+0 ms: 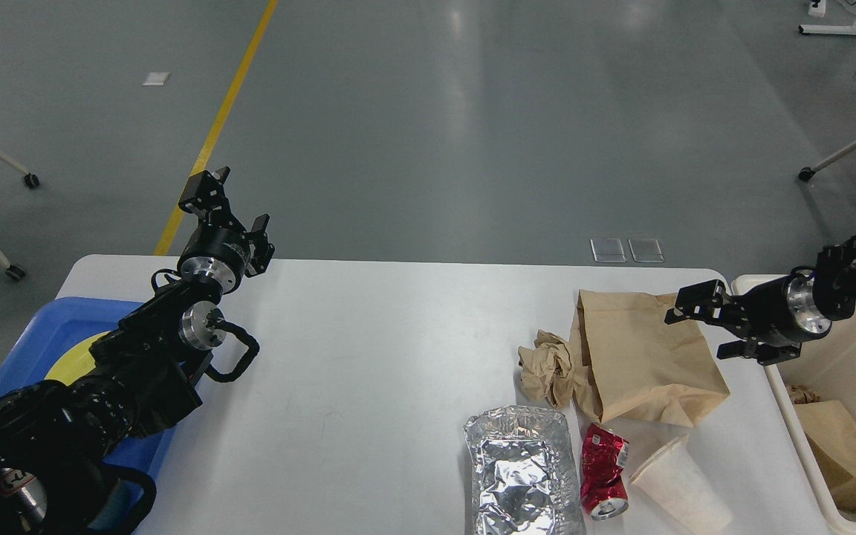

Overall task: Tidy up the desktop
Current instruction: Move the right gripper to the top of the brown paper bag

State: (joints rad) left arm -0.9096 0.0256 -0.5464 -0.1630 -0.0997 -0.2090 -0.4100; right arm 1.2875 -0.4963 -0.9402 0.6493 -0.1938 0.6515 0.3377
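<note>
Tidying part done, by judgement. White table (368,371) spanning the middle of the view, left and centre bare. Five loose items bunched at its right end: flat brown paper bag (643,357), crumpled brown paper wad (549,365) touching the bag's left edge, empty foil tray (521,468) at the near edge, crushed red can (604,474) just beside the tray, white paper cup (681,487) lying on its side just right of the can. Cream bin (792,416) against the table's right end, brown paper scraps (844,446) inside, suggesting some rubbish binned. Blue tray (41,334) at the left end, something yellow in it, largely hidden by the arm. Remaining work, as judged: all five items to clear.

Right hand (710,327) over the right end of the table, at the upper right corner of the paper bag; fingers spread wide, nothing between them; contact with the bag not determinable. Left hand (238,200) raised above the far left edge of the table, fingers well apart, holding nothing, touching nothing.
</note>
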